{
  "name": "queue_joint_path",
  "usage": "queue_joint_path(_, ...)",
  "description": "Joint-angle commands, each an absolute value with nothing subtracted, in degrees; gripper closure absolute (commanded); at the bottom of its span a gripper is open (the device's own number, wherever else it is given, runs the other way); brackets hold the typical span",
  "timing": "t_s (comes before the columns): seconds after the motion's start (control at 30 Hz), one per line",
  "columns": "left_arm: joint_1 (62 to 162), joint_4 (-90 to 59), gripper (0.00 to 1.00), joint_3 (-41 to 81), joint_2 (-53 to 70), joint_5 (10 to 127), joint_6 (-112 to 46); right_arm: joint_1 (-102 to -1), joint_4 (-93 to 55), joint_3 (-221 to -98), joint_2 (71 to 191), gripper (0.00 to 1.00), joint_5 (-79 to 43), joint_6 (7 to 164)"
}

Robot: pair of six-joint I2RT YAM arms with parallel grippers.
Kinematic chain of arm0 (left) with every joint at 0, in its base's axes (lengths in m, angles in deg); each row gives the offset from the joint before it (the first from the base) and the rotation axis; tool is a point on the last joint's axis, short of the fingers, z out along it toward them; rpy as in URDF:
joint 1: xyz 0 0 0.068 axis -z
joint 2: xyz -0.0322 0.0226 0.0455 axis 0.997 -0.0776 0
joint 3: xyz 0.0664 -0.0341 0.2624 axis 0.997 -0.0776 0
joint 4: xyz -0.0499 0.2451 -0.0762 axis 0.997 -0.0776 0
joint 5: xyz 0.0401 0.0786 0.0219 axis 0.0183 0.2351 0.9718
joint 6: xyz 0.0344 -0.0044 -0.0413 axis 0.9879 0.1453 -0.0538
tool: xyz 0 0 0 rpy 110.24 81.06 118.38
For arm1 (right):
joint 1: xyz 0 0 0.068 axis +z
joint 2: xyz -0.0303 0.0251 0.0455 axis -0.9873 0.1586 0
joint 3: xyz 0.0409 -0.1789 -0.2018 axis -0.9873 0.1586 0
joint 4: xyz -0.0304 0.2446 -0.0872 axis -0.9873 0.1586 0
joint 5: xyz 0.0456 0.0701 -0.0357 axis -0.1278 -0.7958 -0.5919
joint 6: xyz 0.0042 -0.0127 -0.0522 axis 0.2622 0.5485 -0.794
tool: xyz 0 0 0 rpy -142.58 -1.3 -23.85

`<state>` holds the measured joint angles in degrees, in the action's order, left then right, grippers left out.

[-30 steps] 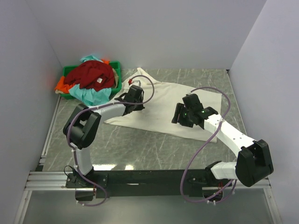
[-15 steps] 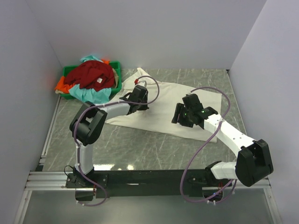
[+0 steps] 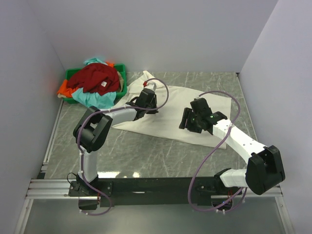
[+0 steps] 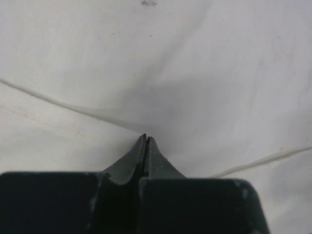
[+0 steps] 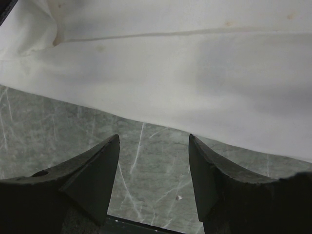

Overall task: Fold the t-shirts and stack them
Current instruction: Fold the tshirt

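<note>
Cream shirt lay spread at frame centre. Left gripper was closed, apparently pinching its cloth; right gripper hung open, empty, over the lower edge, best gripped squarely before folding.

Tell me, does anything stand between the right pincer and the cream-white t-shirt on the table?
Nothing visible does. The right pincer hangs open over the marble table, just at the near edge of the cream-white t-shirt. Only bare tabletop lies between it and the cloth.
</note>
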<state>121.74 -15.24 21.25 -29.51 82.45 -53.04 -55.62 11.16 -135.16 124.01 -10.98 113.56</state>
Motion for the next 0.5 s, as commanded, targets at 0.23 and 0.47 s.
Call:
queue_joint_path(0.23, 123.43, -10.23, 1.0, 23.12, -29.74, 77.44, -49.64, -55.47, 10.52, -135.1, 123.69, 0.34, -9.99, 112.72)
queue_joint_path(0.47, 123.61, -13.39, 1.0, 24.96, -31.59, 78.32, -49.37, -55.47, 10.34, -134.92, 123.78, 0.34, -9.99, 112.9)
